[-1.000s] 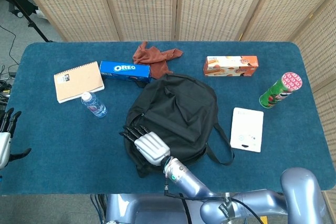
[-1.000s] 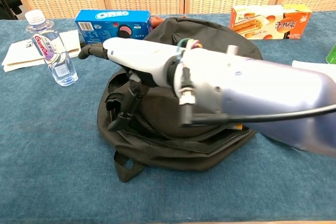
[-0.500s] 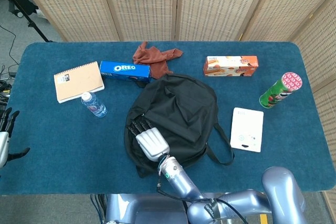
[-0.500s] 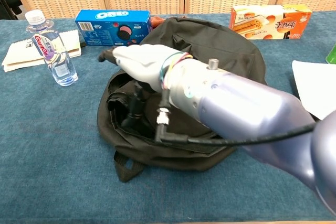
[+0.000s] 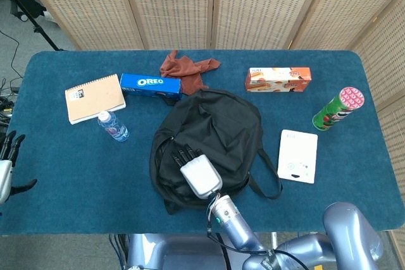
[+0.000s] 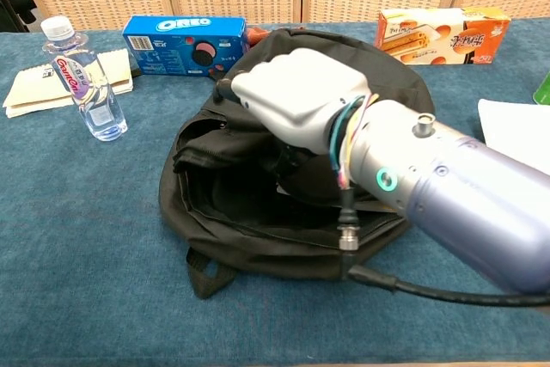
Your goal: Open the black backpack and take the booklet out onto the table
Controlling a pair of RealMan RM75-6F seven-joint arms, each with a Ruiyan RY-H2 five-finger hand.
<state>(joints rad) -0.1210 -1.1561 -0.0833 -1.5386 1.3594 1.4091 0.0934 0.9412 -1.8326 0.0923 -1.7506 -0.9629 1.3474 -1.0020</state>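
Right arm reaching forward from the near edge, silver forearm angled up toward the middle, cable running along the wrist. Right hand (image 5: 200, 176) palm down, pale back uppermost, dark fingers (image 5: 185, 155) pointing away and dipping out of sight at the tips; whether curled on anything cannot be told. Left hand (image 5: 6, 170) low at the far left edge, dark fingers (image 5: 12, 142) spread upward, thumb out to the side, holding nothing.

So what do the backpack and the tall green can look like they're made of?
Backpack: looks like soft matte black woven fabric, since it sags and creases around its open mouth. Green can: probably printed cardboard or thin metal, a smooth rigid tube with a pink lid; the exact material is unclear.
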